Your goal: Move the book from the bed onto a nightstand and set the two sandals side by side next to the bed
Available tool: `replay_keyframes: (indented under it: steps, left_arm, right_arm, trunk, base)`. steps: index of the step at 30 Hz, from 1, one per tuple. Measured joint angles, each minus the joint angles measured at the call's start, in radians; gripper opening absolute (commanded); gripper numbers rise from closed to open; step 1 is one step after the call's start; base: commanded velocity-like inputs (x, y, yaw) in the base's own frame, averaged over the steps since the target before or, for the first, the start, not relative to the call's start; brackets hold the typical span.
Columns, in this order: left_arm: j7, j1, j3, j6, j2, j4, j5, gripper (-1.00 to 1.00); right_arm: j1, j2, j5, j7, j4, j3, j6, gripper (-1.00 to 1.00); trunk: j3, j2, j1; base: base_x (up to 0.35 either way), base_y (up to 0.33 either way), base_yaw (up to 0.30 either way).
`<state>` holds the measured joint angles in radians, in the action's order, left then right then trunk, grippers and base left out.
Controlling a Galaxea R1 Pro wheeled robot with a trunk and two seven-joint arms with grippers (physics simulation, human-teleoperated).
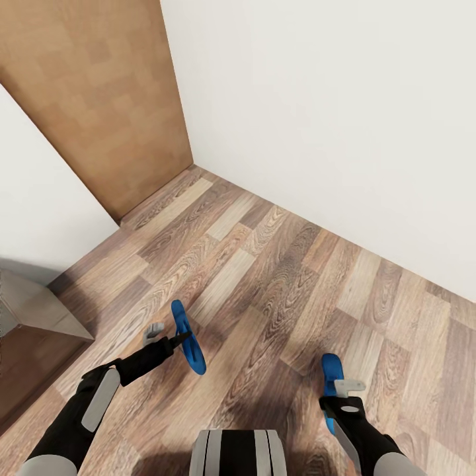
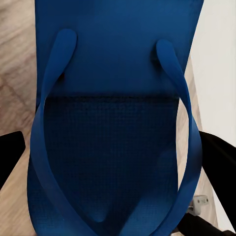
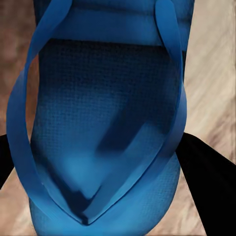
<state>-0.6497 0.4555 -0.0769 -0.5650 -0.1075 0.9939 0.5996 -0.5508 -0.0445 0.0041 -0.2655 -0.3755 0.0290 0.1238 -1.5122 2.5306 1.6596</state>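
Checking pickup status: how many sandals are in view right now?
2. One sandal is held in the left gripper, one sandal in the right gripper, both above the wood floor.

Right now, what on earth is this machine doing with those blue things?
It is carrying two blue sandals, one in each arm. The left end effector grips one sandal, held edge-up above the wood floor. The right end effector holds the other sandal. It faces a corner with white walls and a wooden door.
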Motion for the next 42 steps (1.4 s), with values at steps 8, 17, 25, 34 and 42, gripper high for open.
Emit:
replay_keyframes:
  steps: [8,17,25,34,42]
  left_arm:
    - [0.0,0.0,0.0,-0.001,0.0,0.0,0.001,-1.0]
    - [0.0,0.0,0.0,0.0,0.0,0.0,0.001,-1.0]
    - [0.0,0.0,0.0,-0.001,0.0,0.0,0.001,-1.0]
    - [0.0,0.0,0.001,0.0,0.0,0.0,0.001,-1.0]
    - [0.0,0.0,0.001,0.0,0.0,0.0,0.0,-1.0]
  right_arm:
    - [0.0,-0.002,-0.003,-0.005,-0.001,0.002,0.0,-1.0]
    - [0.0,-0.004,-0.01,0.116,-0.003,0.002,0.003,-1.0]
    - [0.0,-0.003,-0.008,0.207,-0.001,-0.001,0.038,-1.0]
    - [0.0,-0.003,-0.005,-0.026,-0.004,-0.002,0.041,-1.0]
    - [0.0,-0.004,-0.01,0.135,-0.005,0.001,0.044,-1.0]
  trunk:
    - [0.019,-0.001,-0.002]
    - [0.039,-0.002,-0.005]
    - [0.066,-0.004,-0.008]
    - [0.085,-0.005,-0.01]
    - [0.085,-0.005,-0.01]
  base:
    - [0.0,0.0,0.0]
    - [0.0,0.0,0.0]
    - [0.0,0.0,0.0]
    - [0.0,0.0,0.0]
    - [0.0,0.0,0.0]
